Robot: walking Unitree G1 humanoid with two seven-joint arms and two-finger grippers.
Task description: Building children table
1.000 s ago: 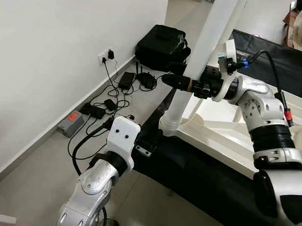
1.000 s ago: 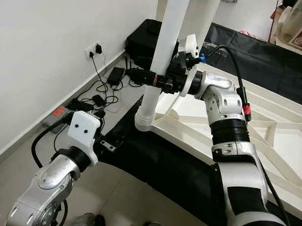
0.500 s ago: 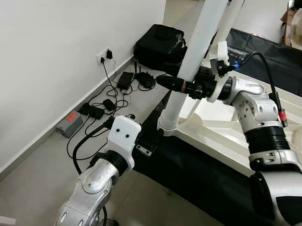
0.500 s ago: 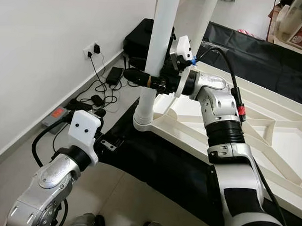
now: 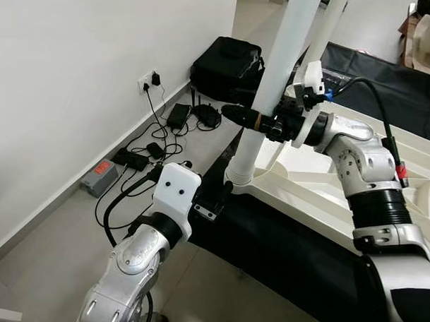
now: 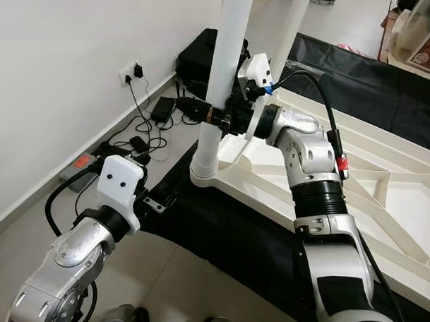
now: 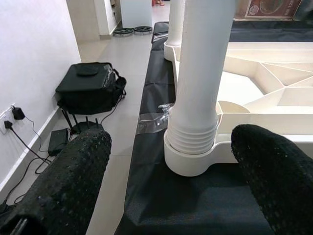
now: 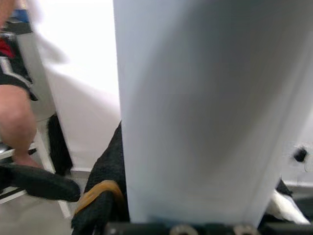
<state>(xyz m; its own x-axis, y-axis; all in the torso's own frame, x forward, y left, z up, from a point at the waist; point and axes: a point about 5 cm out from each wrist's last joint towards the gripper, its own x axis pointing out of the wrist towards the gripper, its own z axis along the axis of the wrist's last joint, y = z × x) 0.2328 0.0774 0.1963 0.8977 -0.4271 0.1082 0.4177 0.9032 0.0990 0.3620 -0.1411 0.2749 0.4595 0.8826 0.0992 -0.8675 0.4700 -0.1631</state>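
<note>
Your right gripper (image 5: 253, 120) is clamped on the white table leg (image 5: 270, 85), about midway up the part you can see, with one black finger (image 5: 238, 113) poking out past the leg toward the wall (image 5: 77, 64). From the right wrist camera the leg (image 8: 205, 107) sits right against the lens, with a black finger (image 8: 100, 208) pressed along its side. The leg stands upright in a round socket (image 5: 239, 181) at the near corner of the white tabletop (image 5: 320, 196), which lies upside down on a black sheet (image 5: 282, 248) spread over a raised work table; a second white leg (image 5: 326, 23) rises just behind it. Your left gripper (image 7: 171, 161) is held low and apart from the table, its two black fingers (image 7: 68, 181) spread wide with nothing between them, and its wrist camera looks straight at the ribbed foot of the leg (image 7: 193, 132) seated in the socket. Your left arm (image 5: 145, 236) is bent in front of you, near the edge of the sheet. Along the wall you have a black bag (image 5: 229, 62), a wall outlet (image 5: 151, 79) with plugs in it, and a tangle of cables and chargers (image 5: 148, 155) on the tile floor.
</note>
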